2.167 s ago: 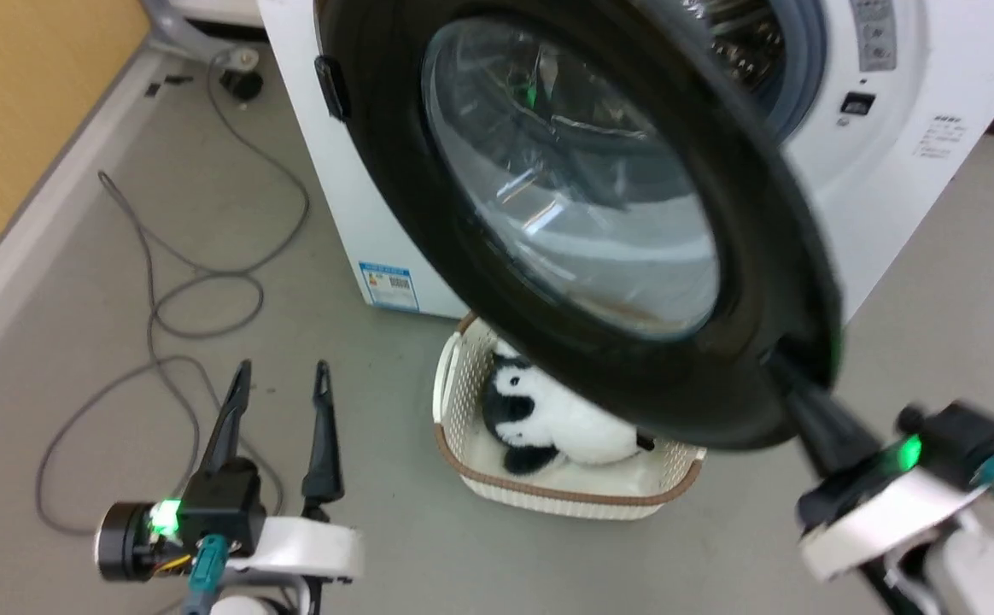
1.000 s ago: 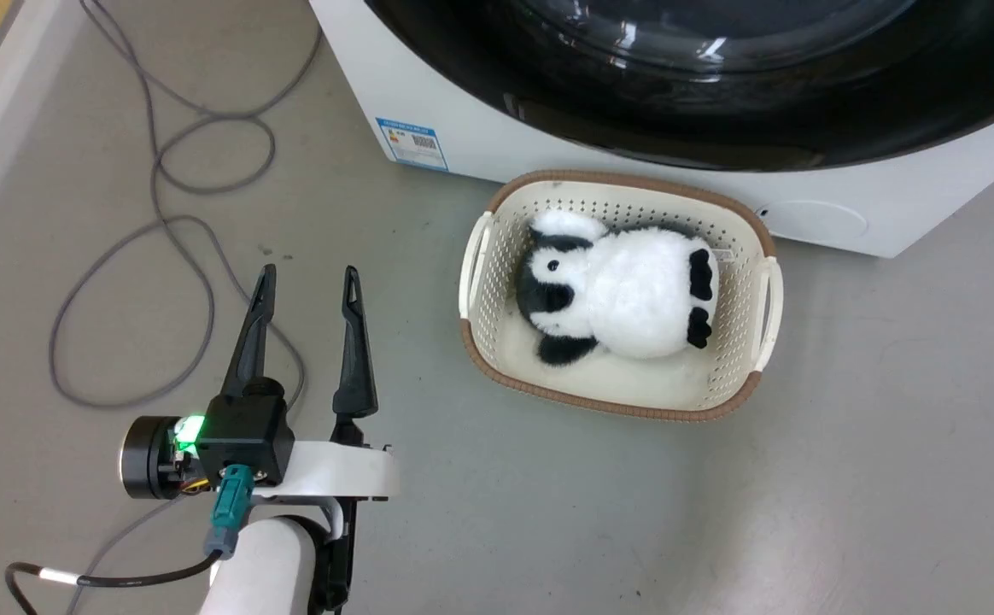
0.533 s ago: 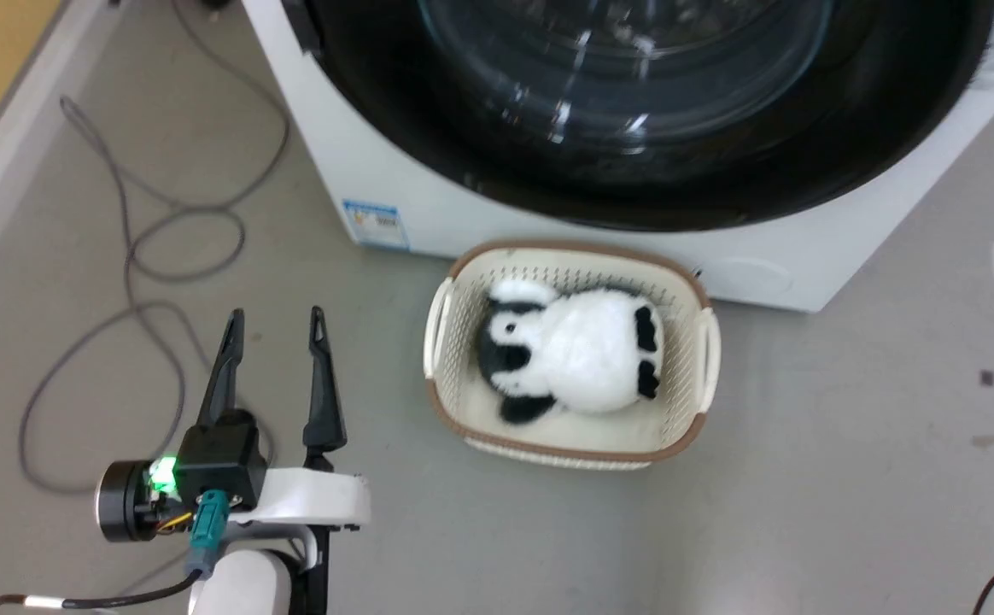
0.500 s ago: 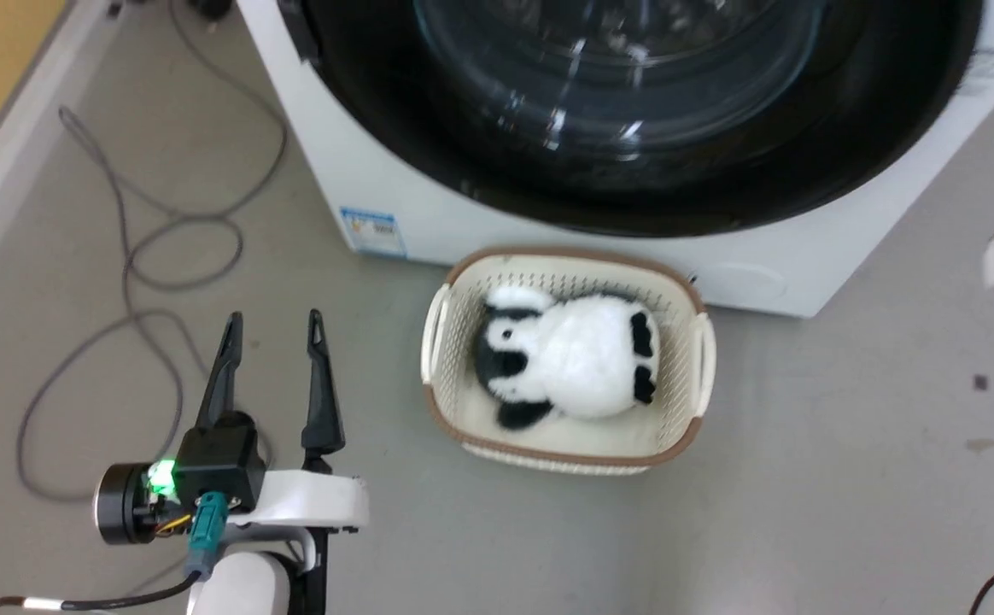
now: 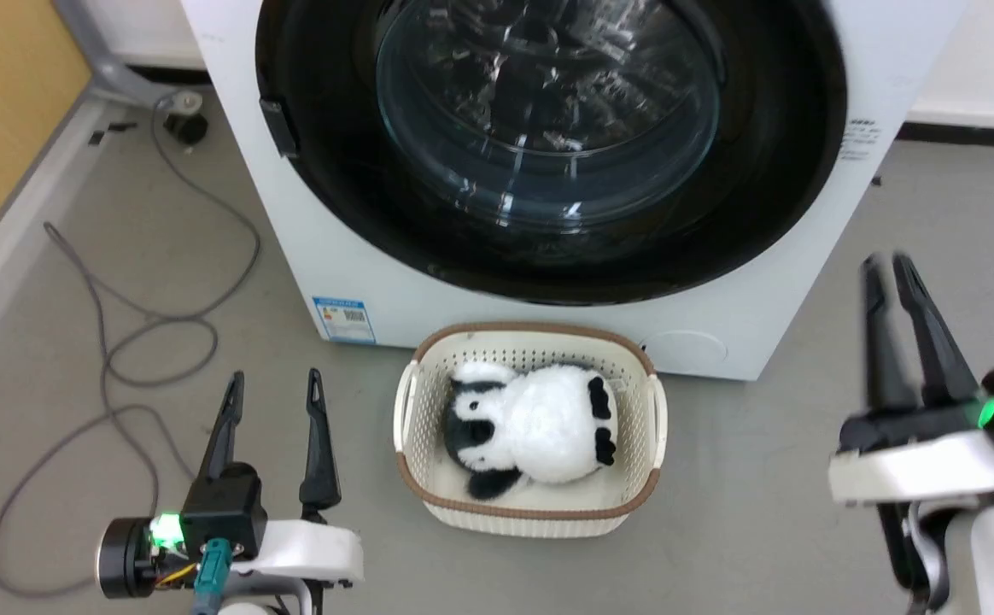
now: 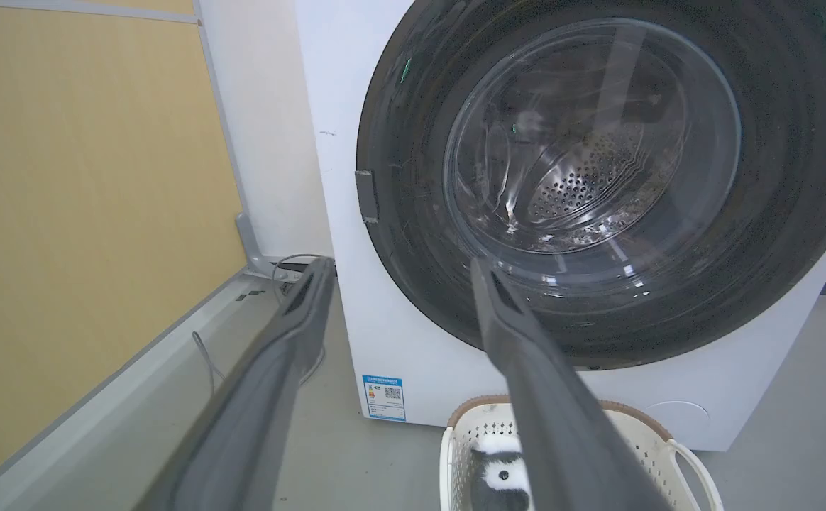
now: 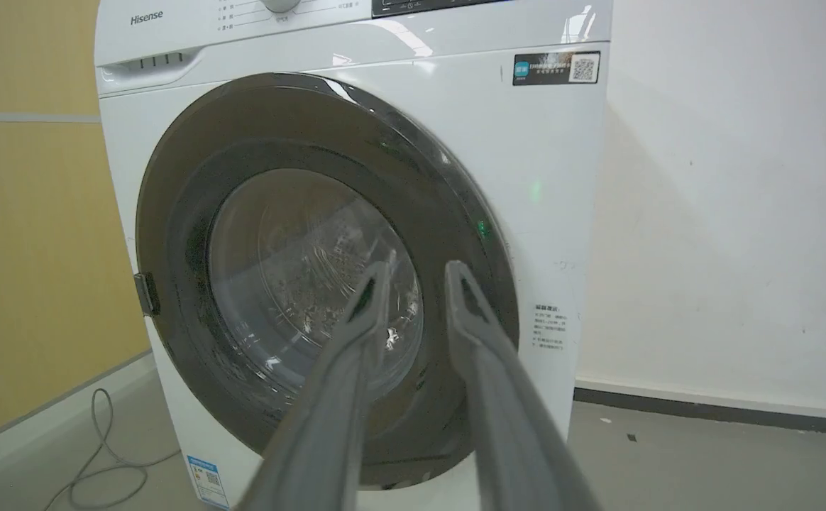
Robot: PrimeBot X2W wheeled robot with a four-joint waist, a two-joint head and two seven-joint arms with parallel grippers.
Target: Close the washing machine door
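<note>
The washing machine [image 5: 335, 256] is a white box, and its door [image 5: 548, 111] lies flat against its front, black rim around the glass window. The small black latch [image 5: 279, 128] sits on the rim's left side. The door [image 6: 597, 177] looks just as flush in the left wrist view, and the door [image 7: 278, 248] does too in the right wrist view. My left gripper [image 5: 275, 376] hovers open and empty over the floor, left of the basket. My right gripper [image 5: 884, 260] is at the lower right, clear of the machine, its fingers a narrow gap apart with nothing between them.
A cream basket [image 5: 540, 326] holding a panda plush [image 5: 531, 418] stands on the floor just before the machine. Grey cables [image 5: 121, 342] loop over the floor at left, beside a yellow wall panel [image 5: 2, 111]. A white wall [image 7: 725, 213] stands to the machine's right.
The door, swung out at first with my right gripper at its rim, now lies against the machine. My right gripper has drawn back to the lower right. The head view shifted; the left arm held still.
</note>
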